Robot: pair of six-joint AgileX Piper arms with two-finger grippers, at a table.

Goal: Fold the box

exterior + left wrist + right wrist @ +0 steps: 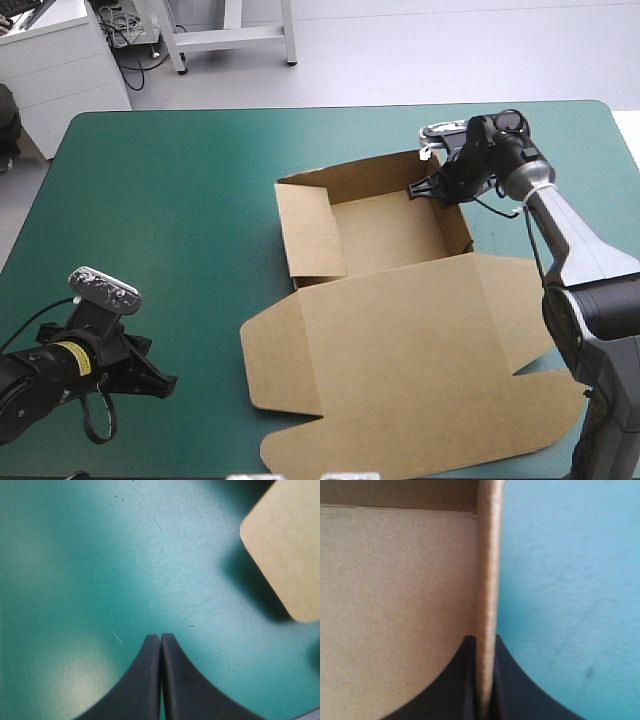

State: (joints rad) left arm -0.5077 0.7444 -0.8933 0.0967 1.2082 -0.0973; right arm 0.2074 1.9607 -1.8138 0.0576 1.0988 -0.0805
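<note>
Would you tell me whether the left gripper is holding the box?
No, the left gripper is shut over bare cover, with the box apart beside it.

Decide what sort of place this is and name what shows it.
Probably a robot lab: a left gripper and a right gripper work at a table with a teal-green cover, the right one clamping a wall of a brown box.

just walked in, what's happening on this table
A two-armed robot is sliding a brown box to the right. Its far half stands as a tray with the walls up, and the lid lies flat toward the near edge. The right claw is shut on the tray's right wall near the far corner. The left claw is shut, holds nothing and sits over bare teal-green cover left of the lid.
</note>
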